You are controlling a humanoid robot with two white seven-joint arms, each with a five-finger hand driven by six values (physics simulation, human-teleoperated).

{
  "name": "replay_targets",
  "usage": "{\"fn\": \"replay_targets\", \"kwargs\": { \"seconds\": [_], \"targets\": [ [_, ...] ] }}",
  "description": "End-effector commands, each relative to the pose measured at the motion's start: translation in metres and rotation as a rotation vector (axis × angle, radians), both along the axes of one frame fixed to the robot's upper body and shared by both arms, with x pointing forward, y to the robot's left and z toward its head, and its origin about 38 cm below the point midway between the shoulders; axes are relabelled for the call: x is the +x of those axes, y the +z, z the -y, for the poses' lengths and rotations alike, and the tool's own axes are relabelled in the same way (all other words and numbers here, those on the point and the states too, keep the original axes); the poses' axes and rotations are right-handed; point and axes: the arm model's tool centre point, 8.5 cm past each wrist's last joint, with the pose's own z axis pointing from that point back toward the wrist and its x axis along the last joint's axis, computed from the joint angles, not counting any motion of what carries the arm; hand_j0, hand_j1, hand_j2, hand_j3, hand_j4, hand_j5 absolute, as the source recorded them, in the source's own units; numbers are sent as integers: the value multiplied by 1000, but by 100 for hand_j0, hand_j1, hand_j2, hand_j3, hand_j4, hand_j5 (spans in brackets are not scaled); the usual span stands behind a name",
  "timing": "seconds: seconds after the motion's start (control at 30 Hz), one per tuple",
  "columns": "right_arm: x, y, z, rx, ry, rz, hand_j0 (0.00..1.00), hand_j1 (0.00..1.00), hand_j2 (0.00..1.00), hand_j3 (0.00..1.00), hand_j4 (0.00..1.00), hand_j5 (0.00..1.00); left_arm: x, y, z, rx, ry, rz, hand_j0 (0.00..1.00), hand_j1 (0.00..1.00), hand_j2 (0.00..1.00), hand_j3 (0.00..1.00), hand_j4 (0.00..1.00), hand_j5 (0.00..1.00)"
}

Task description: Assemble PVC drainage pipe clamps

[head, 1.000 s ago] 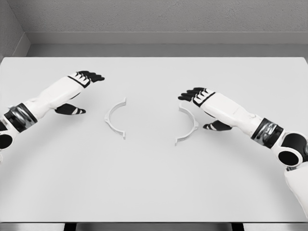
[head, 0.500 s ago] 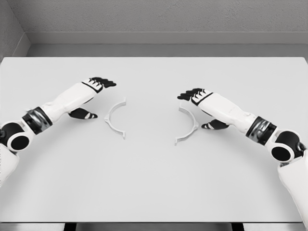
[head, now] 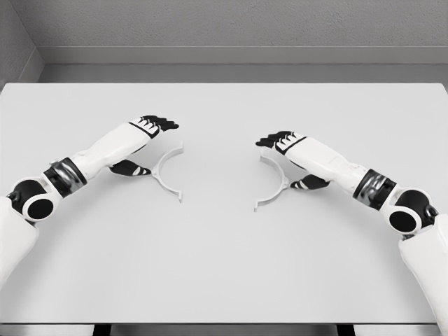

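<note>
Table: a plain white table [head: 224, 266] fills most of the head view, with a grey wall and floor strip behind its far edge.

Left clamp half: a white half-ring clamp piece [head: 166, 172] lies flat on the table left of the middle, its curve bulging to the left and its open side facing right, toward the other piece.

Right clamp half: a second white half-ring [head: 274, 183] lies flat right of the middle, its curve bulging to the right and its open side facing left; the two halves are apart, with bare table between them.

Left hand: the left hand [head: 143, 143] comes in from the lower left and sits just beside the outer curve of the left clamp half; the black fingers [head: 162, 124] reach over the piece's far end and the thumb [head: 133, 168] lies low next to its curve. The fingers are spread and hold nothing.

Right hand: the right hand [head: 297, 157] comes in from the lower right, just beside the outer curve of the right clamp half; its black fingers [head: 274, 141] extend above the piece's far end, its thumb [head: 308, 183] lies near the curve. Fingers apart, nothing grasped; whether they touch the piece cannot be told.
</note>
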Motion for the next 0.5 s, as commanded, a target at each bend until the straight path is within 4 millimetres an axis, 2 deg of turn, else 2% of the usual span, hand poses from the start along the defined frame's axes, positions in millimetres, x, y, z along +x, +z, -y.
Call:
{"fn": "replay_targets", "kwargs": {
  "seconds": [0.0, 0.17, 0.47],
  "targets": [
    [1, -3, -1, 7, -5, -10, 100, 100, 100, 100, 100, 100, 0, 2, 1, -8, -1, 3, 100, 100, 100, 100, 100, 100],
    [1, -3, -3, 10, -3, -9, 100, 100, 100, 100, 100, 100, 0, 3, 3, -12, -6, 8, 100, 100, 100, 100, 100, 100],
    [4, -3, -13, 15, 13, -8, 100, 100, 100, 100, 100, 100, -1, 10, 24, -45, -41, 34, 100, 100, 100, 100, 100, 100]
  ]
}}
